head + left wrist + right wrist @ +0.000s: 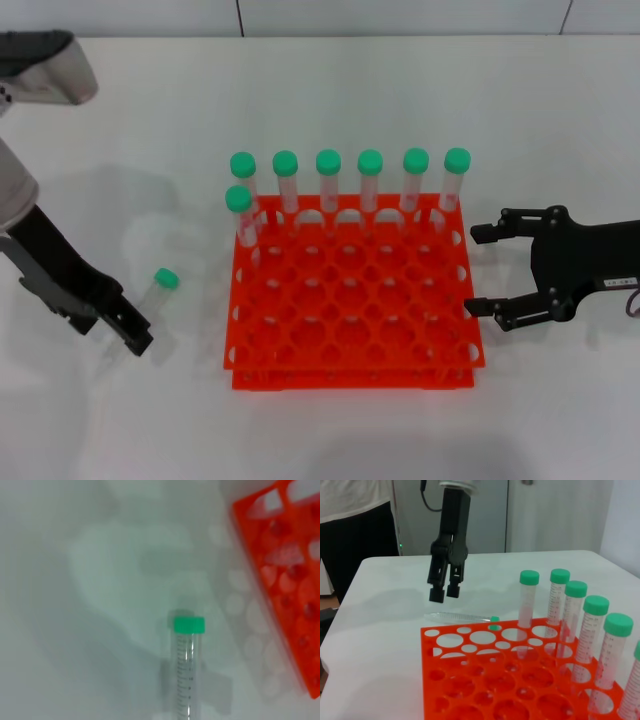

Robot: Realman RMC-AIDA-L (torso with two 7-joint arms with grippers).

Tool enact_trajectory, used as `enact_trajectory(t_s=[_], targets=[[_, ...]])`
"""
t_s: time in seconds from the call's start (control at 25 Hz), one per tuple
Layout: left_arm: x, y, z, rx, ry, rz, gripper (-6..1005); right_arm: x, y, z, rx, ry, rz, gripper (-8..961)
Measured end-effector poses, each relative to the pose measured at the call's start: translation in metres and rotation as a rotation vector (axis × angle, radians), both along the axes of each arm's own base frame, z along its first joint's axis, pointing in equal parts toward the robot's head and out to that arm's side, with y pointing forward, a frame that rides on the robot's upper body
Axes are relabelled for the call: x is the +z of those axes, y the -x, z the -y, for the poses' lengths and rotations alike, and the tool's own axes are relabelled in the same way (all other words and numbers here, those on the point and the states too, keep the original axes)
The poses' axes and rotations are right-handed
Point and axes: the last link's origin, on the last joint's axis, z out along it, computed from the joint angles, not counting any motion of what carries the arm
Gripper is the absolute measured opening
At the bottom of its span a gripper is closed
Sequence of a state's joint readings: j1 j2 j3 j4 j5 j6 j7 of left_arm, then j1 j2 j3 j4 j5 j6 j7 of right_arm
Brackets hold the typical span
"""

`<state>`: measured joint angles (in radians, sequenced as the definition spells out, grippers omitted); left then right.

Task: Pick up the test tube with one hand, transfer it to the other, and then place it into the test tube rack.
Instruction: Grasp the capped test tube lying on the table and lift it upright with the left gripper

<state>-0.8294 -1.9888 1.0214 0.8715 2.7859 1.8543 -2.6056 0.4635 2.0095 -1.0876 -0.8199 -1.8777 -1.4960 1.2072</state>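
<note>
1. The left gripper hangs over the white table to the left of the test tube rack. In the right wrist view its two black fingers point down, wide open though they look close together from there, nothing between them, and their tips are clear of the table.
2. The test tube lies flat on the table just under and beside that gripper, untouched. Its green cap points toward the rack; the clear body runs back toward the gripper's tips. In the left wrist view the tube lies lengthwise with printed graduation marks along its side, and the rack's edge sits off to one side, apart from it.
3. The rack is bright orange-red, two tiers, with a grid of round holes, standing at the middle of the table. Six green-capped tubes stand upright in its far row; a seventh tube stands in the next row at the left end. The other holes are open.
4. The right gripper sits at the rack's right side, level with the middle rows, fingers spread wide apart and pointing at the rack, holding nothing. A small white sticker shows on its black body.
</note>
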Motion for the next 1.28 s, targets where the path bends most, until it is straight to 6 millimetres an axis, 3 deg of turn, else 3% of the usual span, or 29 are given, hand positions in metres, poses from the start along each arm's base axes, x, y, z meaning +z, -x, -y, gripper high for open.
enact_trajectory(t_s=[1.28], targets=[[-0.022, 0.010, 0.003, -0.007, 0.018, -0.143, 754, 0.000, -0.001, -0.005, -0.003, -0.032, 0.007, 855]])
